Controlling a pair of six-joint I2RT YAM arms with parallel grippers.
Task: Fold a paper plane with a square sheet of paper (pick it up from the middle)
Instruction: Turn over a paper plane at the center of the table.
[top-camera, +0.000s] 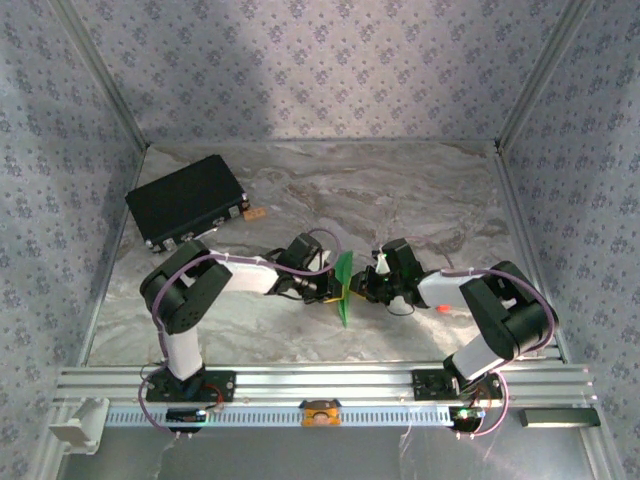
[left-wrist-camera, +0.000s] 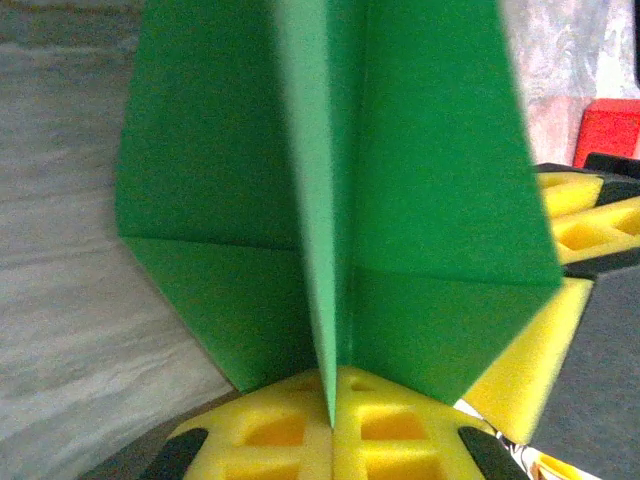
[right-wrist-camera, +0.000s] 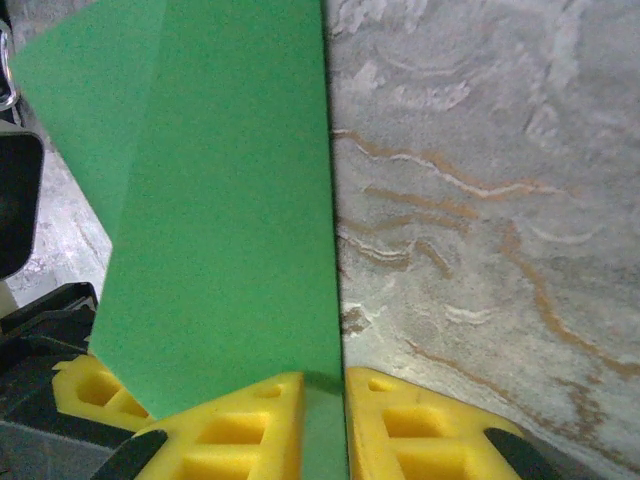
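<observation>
Half-folded paper plane (top-camera: 344, 288) pinched in the left claw.
Left claw (left-wrist-camera: 332, 425) clamps one side, right claw (right-wrist-camera: 322, 430) is part open at the other; its long crease seems to run away from me.

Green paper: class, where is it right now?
In the top view, the green paper stands on edge near the middle of the table, between the pinching left hand and the part-open right hand, nearer than the black case.

Free table (top-camera: 420, 190) along the far edge; black case (top-camera: 187, 202) blocks the far left corner; left gripper, pinching upright folded green paper (left-wrist-camera: 420, 200), and part-open right gripper bar the centre
</observation>
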